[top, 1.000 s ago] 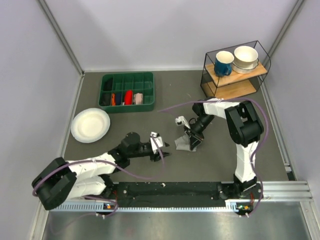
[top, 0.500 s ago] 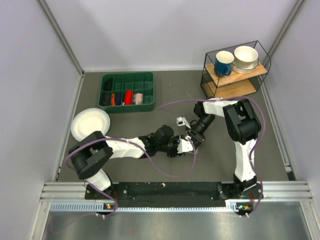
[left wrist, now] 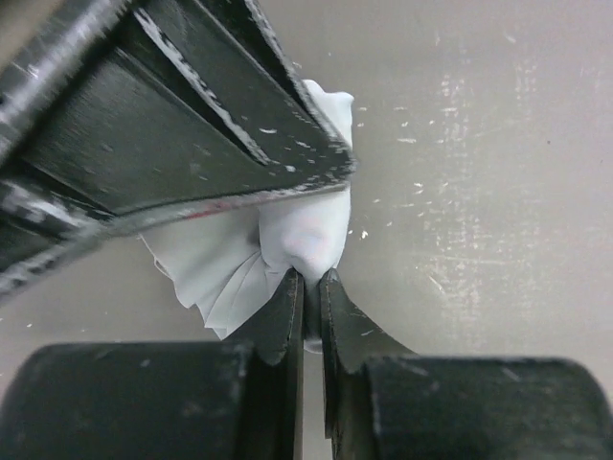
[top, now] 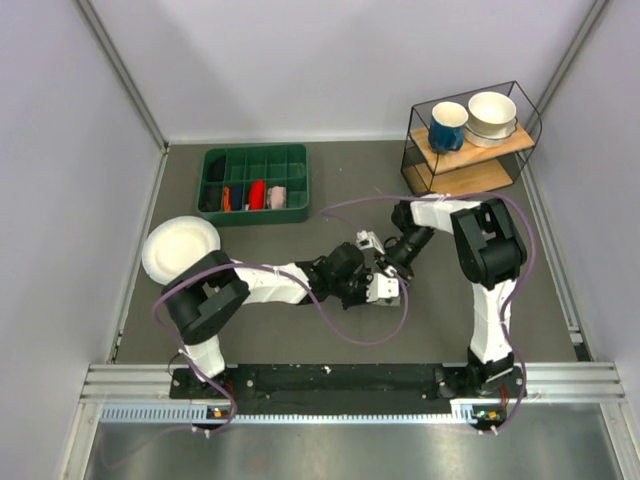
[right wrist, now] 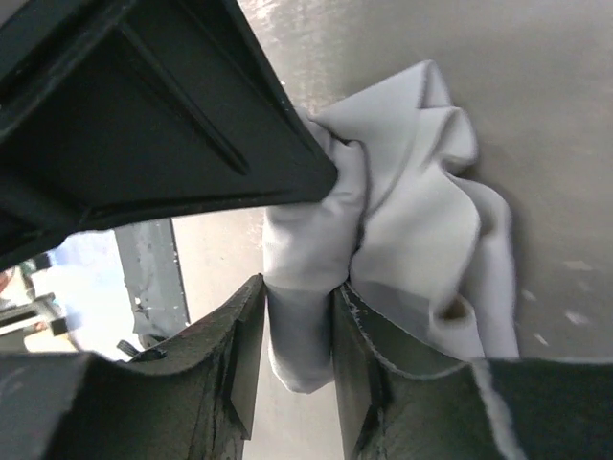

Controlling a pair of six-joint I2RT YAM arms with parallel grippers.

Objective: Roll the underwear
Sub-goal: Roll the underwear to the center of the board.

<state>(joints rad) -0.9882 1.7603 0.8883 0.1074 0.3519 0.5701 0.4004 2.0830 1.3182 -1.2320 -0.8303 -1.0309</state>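
Note:
The underwear is a small bunched heap of light grey fabric on the mat, mostly hidden under both grippers in the top view. My left gripper comes in from the left, and in its wrist view it is shut on a thin pinch of the underwear. From the right, my right gripper meets it. A thicker fold of the underwear fills the gap between that gripper's fingers and touches both. Each wrist view shows the other gripper's dark finger close overhead. No lettering shows.
A green compartment tray with small red, pink and dark cloth rolls sits at the back left. In front of it lies a white plate. A wire rack with a blue mug and white bowls stands at the back right.
My left arm has moved a short way in to the underwear and shut on it. The right gripper has stayed on the garment, shifting only slightly.

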